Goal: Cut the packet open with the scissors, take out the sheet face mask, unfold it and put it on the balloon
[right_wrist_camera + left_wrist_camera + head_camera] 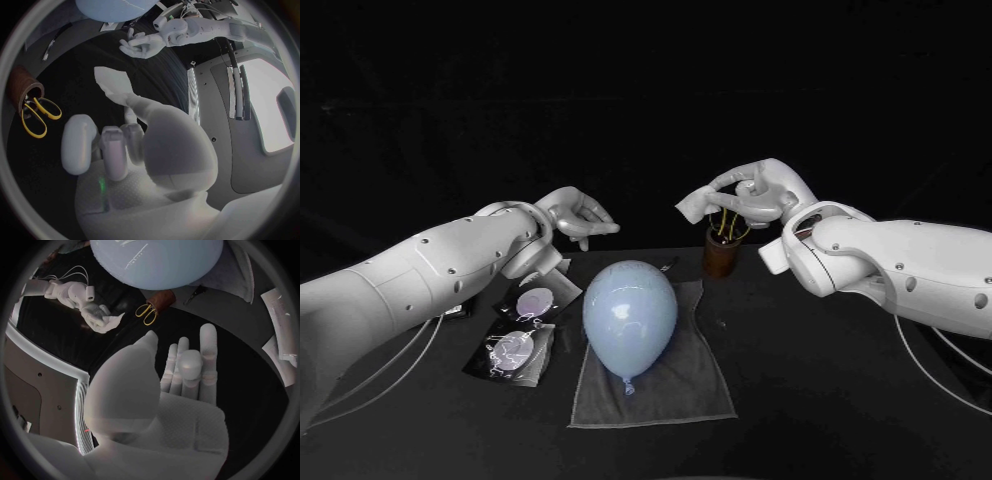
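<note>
And there lay the pale blue balloon (629, 312), lengthwise down the middle of a grey cloth (678, 388) on the black table (855, 410), knot end towards the robot; just off the cloth's left edge sat a packet (514, 352) with a mask picture on it, and a second packet (534, 300) lay just behind it, close under the left arm.

Behind the balloon on the right stood a brown cup (721, 258), upright, with the yellow-handled scissors (728, 226) standing in it, handles up; the right wrist view showed those handles (36, 116) poking out of the cup's mouth (25, 84).

The right hand (750, 196) hovered right over the cup, above the scissors and not touching them; it pinched a small white piece (692, 208) between thumb and fingers, seen again from its own wrist (109, 81); what that piece was, I could not tell.

The left hand (577, 218) hung over the table behind the balloon's far end, well apart from the packets; it held nothing, fingers (207, 347) stretched out and loose.
</note>
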Tool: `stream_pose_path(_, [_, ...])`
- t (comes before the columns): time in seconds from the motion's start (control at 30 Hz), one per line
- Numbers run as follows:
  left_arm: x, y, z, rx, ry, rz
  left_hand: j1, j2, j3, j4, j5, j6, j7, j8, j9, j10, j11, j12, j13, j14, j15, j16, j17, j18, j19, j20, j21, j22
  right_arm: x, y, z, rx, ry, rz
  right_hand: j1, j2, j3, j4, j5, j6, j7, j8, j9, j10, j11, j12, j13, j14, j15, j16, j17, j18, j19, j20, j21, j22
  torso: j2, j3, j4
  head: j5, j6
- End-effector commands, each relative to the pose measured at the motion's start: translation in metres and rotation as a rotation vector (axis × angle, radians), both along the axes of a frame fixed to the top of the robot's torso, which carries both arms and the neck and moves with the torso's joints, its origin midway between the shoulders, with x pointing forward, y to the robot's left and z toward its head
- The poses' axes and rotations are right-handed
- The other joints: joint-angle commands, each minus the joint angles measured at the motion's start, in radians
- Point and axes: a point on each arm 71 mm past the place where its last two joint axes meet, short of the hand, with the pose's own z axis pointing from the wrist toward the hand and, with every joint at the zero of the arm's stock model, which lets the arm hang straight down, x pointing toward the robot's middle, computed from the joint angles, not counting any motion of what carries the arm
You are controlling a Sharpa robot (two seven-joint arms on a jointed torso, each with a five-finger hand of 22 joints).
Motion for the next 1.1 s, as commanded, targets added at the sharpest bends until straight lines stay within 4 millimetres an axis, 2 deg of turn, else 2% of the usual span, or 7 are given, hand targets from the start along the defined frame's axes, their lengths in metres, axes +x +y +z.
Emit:
stream_pose_path(0.03, [0.004,-0.009,0.001,0.093,-0.026,-0.051,0.017,0.003,-0.008,-0.001,-0.005,-0.007,0.0,-0.002,0.0,-0.016,0.0,0.015,0.008,0.006,0.0,0.018,0.014,0.004,0.008,0.002,0.033,0.043,0.001,0.002,0.007,-0.003,-0.05,-0.008,0.001,0.008,0.002,-0.006,0.005,0.005,0.0,0.004,0.002,0.044,-0.004,0.005,0.185,0.104,-0.003,0.004,0.263,0.012,-0.003,0.001,0.001,0.087,0.011,0.0057,-0.007,-0.009,0.011])
stream_pose_path(0.2, [0.012,-0.029,0.007,0.126,-0.037,-0.062,0.031,0.004,-0.015,-0.002,-0.006,0.017,-0.007,0.026,0.014,-0.015,-0.005,0.083,0.043,0.047,-0.004,0.086,0.085,-0.013,0.058,0.0,0.138,0.189,0.003,0.004,0.015,0.0,-0.073,-0.009,0.001,0.008,0.002,-0.006,0.005,0.005,0.0,0.004,0.002,0.044,-0.004,0.005,0.185,0.104,-0.003,0.004,0.263,0.012,-0.003,0.001,0.001,0.087,0.026,0.0093,-0.0146,-0.012,0.032])
stream_pose_path(0.43, [0.016,-0.051,0.016,0.186,-0.056,-0.095,0.033,-0.001,-0.031,-0.001,-0.006,0.007,-0.014,0.052,0.034,-0.039,-0.015,0.195,0.109,0.078,-0.012,0.146,0.147,-0.026,0.084,-0.007,0.221,0.3,0.005,0.011,0.028,0.007,-0.104,0.0,0.0,0.008,0.002,-0.007,0.005,0.004,0.0,0.005,0.002,0.044,-0.004,0.005,0.185,0.104,-0.003,0.004,0.263,0.011,-0.002,0.001,0.003,0.089,0.048,0.0157,-0.0279,-0.01,0.054])
stream_pose_path(0.53, [0.017,-0.058,0.019,0.21,-0.066,-0.101,0.031,-0.002,-0.035,0.0,-0.006,0.003,-0.014,0.054,0.036,-0.048,-0.014,0.211,0.12,0.08,-0.012,0.152,0.153,-0.027,0.084,-0.007,0.229,0.311,0.006,0.015,0.033,0.01,-0.114,0.007,0.0,0.008,0.002,-0.007,0.005,0.004,0.0,0.005,0.002,0.044,-0.004,0.005,0.185,0.104,-0.003,0.004,0.263,0.011,-0.002,0.001,0.003,0.089,0.058,0.0178,-0.0335,-0.01,0.067])
stream_pose_path(0.73, [0.02,-0.069,0.023,0.253,-0.083,-0.109,0.026,-0.003,-0.05,0.0,-0.006,-0.004,-0.013,0.063,0.043,-0.072,-0.015,0.255,0.147,0.082,-0.011,0.163,0.161,-0.029,0.082,-0.006,0.244,0.329,0.004,0.025,0.042,0.017,-0.133,0.026,0.0,0.008,0.002,-0.007,0.005,0.004,0.0,0.005,0.002,0.044,-0.004,0.005,0.185,0.104,-0.003,0.004,0.263,0.011,-0.002,0.001,0.003,0.089,0.082,0.0214,-0.0503,-0.001,0.092])
stream_pose_path(0.9, [0.022,-0.075,0.026,0.287,-0.093,-0.117,0.029,-0.001,-0.072,0.0,-0.006,-0.012,-0.021,0.08,0.055,-0.085,-0.024,0.373,0.221,0.109,-0.02,0.216,0.24,-0.037,0.101,-0.012,0.284,0.391,0.004,0.031,0.05,0.02,-0.154,0.04,0.0,0.008,0.002,-0.007,0.005,0.004,0.0,0.005,0.002,0.044,-0.004,0.005,0.185,0.104,-0.003,0.004,0.263,0.011,-0.002,0.001,0.003,0.089,0.1,0.0243,-0.0613,0.004,0.106])
stream_pose_path(1.1, [0.023,-0.081,0.026,0.322,-0.083,-0.131,0.032,0.007,-0.1,0.0,-0.006,-0.016,-0.03,0.098,0.065,-0.102,-0.037,0.582,0.354,0.144,-0.027,0.284,0.359,-0.05,0.137,-0.018,0.341,0.486,0.003,0.038,0.058,0.025,-0.17,0.054,0.0,0.008,0.003,-0.008,0.005,0.004,0.0,0.006,0.003,0.044,-0.004,0.004,0.185,0.104,-0.003,0.004,0.263,0.011,-0.001,0.001,0.005,0.09,0.119,0.0268,-0.0724,0.011,0.116])
